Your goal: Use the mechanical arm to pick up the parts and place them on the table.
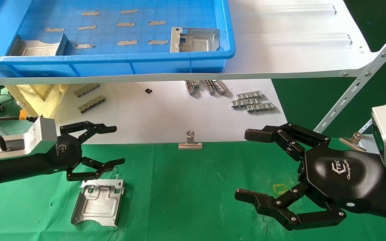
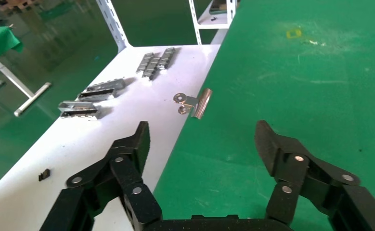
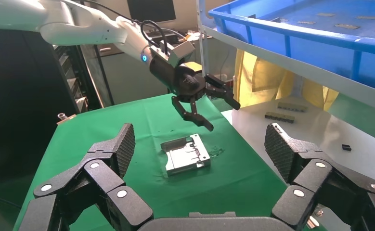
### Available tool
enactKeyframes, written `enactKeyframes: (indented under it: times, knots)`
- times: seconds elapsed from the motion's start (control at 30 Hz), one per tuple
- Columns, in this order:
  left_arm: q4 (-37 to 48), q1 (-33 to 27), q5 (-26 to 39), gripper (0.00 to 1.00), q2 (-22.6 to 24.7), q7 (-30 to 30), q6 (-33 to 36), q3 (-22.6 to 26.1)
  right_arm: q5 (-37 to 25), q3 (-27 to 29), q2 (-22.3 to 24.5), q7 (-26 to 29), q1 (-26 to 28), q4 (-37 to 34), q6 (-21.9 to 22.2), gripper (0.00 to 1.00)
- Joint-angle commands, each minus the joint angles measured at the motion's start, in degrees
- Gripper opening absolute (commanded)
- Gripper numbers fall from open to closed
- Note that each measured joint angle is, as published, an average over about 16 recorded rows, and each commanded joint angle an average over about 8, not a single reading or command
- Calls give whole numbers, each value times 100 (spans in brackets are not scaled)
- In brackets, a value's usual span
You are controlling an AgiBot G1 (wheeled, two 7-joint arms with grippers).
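One silver-grey part (image 1: 98, 202) lies flat on the green cloth table (image 1: 193, 187); it also shows in the right wrist view (image 3: 185, 154). My left gripper (image 1: 116, 145) is open and empty, hovering just above and behind that part. It also shows in its own wrist view (image 2: 202, 139) and in the right wrist view (image 3: 214, 108). Two more parts sit in the blue tray (image 1: 179, 60), one at its near left (image 1: 39, 46) and one at its near right (image 1: 194, 40). My right gripper (image 1: 246, 164) is open and empty above the cloth at the right; its own wrist view (image 3: 200, 147) shows the same.
The white shelf board (image 1: 280, 36) carries the tray. Below it a white sheet (image 1: 152, 113) holds ridged metal strips (image 1: 252, 102) and a small black piece (image 1: 148, 90). A silver binder clip (image 1: 190, 142) sits at its front edge. A perforated white shelf post (image 1: 357, 90) slants at the right.
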Motion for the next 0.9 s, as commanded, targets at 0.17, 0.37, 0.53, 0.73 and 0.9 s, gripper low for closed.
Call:
enactKeyframes:
  times: [0.17,0.37,0.53,0.73,0.9]
  knots:
    - [-99,-2,59,100,-11,-18,-13,-16,0,0,0,0,0,0,0,100]
    - [-643,245,-23,100,-132,-415,-66,-266,0,0,0,0,0,0,0,100]
    - [-1181,482,-93,100,-250,-806,-119,-509,0,0,0,0,0,0,0,100]
    - [-1829,767,-179,100,-391,-1275,-183,-802,0,0,0,0,0,0,0,100]
    - [-2368,1005,-249,100,-508,-1666,-237,-1045,0,0,0,0,0,0,0,100]
